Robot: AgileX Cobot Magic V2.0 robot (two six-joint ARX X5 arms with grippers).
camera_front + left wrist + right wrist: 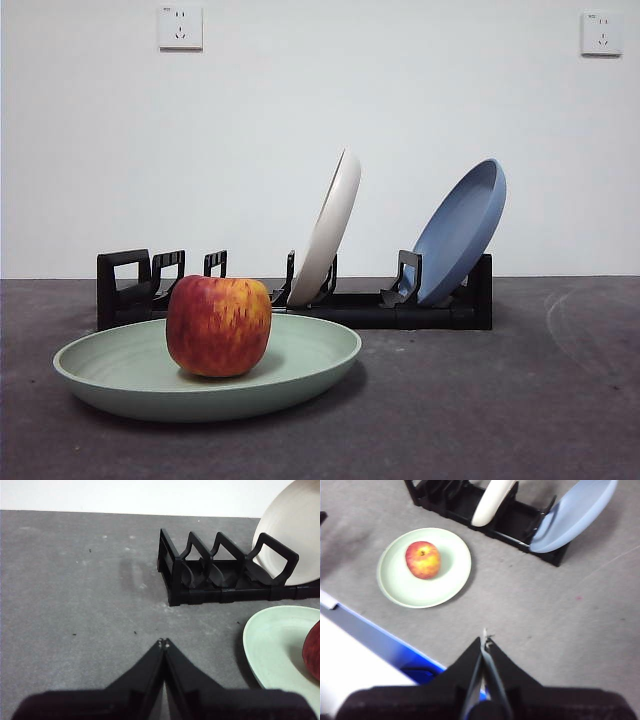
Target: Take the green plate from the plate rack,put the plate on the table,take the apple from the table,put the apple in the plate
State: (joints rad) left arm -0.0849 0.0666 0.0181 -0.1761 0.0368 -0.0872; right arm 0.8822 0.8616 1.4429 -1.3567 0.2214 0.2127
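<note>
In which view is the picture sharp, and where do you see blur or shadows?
Front view: sharp, even light, with a soft shadow under the green plate and beside the apple. Left wrist view: fairly sharp; the plate rack is crisp, the left gripper slightly soft. Right wrist view: softest, the blue plate is washed out; the right gripper is blurred.

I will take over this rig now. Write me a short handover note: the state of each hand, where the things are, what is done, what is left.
Left hand: shut, empty, above the bare table beside the plate rack.
Right hand: shut, empty, well back from the things.
Green plate: flat on the table in front of the rack.
Apple: inside the green plate.
White plate and blue plate: in the rack.
Done: all steps. Left: nothing.
</note>
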